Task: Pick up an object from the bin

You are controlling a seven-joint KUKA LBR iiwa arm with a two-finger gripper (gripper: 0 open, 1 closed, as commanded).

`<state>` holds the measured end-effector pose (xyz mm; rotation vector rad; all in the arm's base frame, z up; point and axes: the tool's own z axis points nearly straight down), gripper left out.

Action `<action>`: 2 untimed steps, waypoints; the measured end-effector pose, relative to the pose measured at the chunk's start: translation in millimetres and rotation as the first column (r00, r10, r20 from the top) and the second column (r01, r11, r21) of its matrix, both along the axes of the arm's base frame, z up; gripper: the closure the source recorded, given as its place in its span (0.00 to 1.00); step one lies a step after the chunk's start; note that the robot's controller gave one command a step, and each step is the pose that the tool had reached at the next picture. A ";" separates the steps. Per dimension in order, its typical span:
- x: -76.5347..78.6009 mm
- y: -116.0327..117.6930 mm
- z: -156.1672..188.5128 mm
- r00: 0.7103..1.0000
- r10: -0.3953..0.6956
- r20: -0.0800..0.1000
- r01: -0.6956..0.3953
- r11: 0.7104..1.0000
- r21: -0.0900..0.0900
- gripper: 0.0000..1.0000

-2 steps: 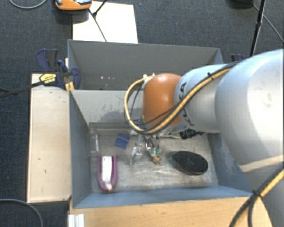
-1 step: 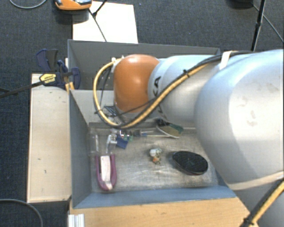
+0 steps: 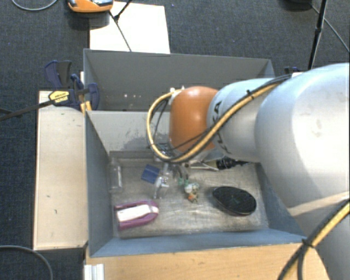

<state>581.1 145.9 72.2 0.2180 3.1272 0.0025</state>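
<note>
Blue block (image 3: 149, 175): small, tilted, just view-left of gripper (image 3: 167, 183); contact unclear.
Green-and-orange bit (image 3: 191, 191): small, just view-right of gripper.
Black disc (image 3: 234, 200): lies flat, farther right, apart.
White-and-purple packet (image 3: 136, 214): lies flat, below-left of gripper in view, apart.
Clear cup (image 3: 115, 176): far left, well apart.

A black round disc (image 3: 234, 200) lies flat, well to the right of a purple and white packet (image 3: 136, 214) that rests on its side. Behind the packet, a clear plastic cup (image 3: 115, 176) sits close to the left wall. All around, dark carpet (image 3: 33, 44) covers the ground. An orange and black device (image 3: 90, 5) lies on it at the top edge, and a thin black pole (image 3: 317, 33) slants at the top right
</note>
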 end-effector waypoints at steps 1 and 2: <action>1.3 3.8 3.1 1.000 0.003 0.006 -0.003 1.000 0.002 1.00; -1.0 -1.9 132.4 1.000 -0.006 0.002 0.006 1.000 0.002 1.00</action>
